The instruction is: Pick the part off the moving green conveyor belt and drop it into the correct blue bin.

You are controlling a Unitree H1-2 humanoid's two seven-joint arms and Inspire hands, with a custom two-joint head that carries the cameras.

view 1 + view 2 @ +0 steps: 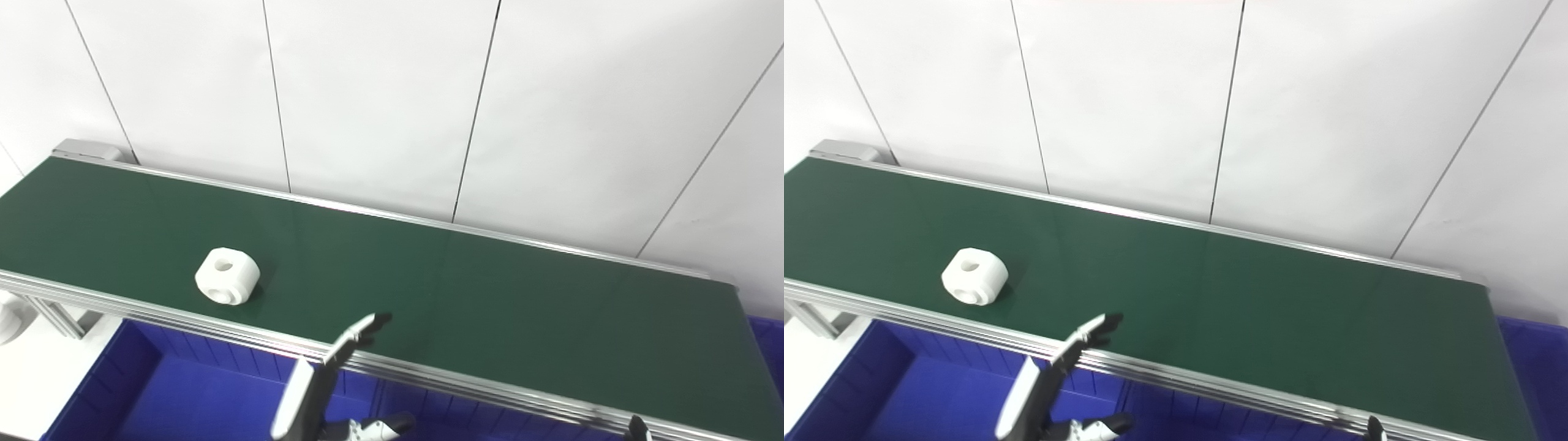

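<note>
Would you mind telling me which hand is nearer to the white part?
Left. The left hand reaches over the belt's near rail, right of the white part; the right hand barely shows, far right.

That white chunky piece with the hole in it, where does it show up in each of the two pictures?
Left eye view: the white part lies left of centre on the green belt, near its front rail.
Right eye view: the same part sits further left, again near the front rail.
Shared landmark: the left hand, reaching up to the part's right.
</note>
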